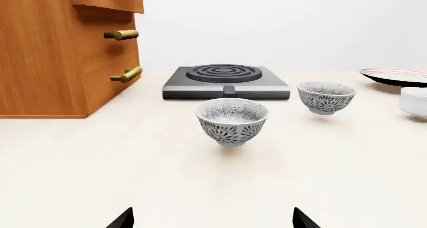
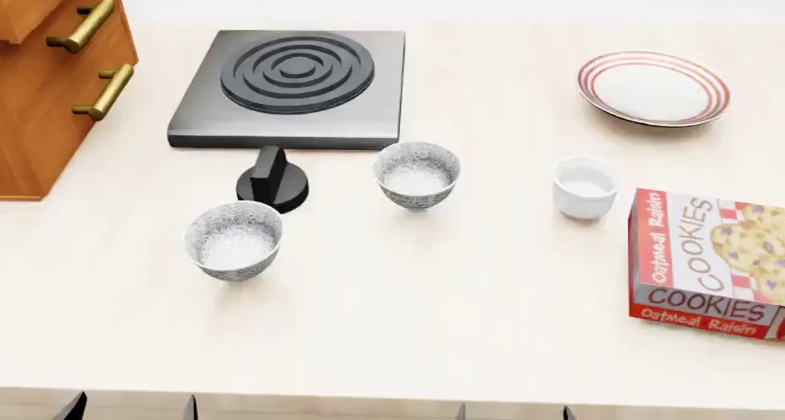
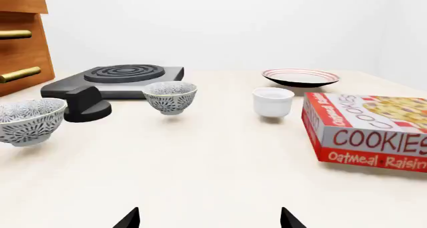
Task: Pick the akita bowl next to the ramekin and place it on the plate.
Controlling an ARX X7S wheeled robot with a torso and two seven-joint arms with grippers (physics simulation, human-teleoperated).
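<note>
Both claws sit low by the desk's near edge, the left claw (image 1: pixel 212 220) and right claw (image 3: pixel 209 219) each spread wide and grasping nothing. The head view shows all at once: the akita bowl (image 2: pixel 417 174) mid-desk before the stove (image 2: pixel 292 87), the ramekin (image 2: pixel 584 187) beside it, the plate (image 2: pixel 653 88) near the far right corner. Bare desk (image 2: pixel 405 291) lies between the near edge and the bowl; its twin bowl (image 2: pixel 233 240) stands nearer the left edge.

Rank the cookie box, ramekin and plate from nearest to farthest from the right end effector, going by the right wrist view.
1. Cookie box: closest, lying flat to one side of the right end effector.
2. Ramekin: farther on, just past the box's far corner.
3. Plate: farthest, behind the ramekin near the table's back edge.
</note>
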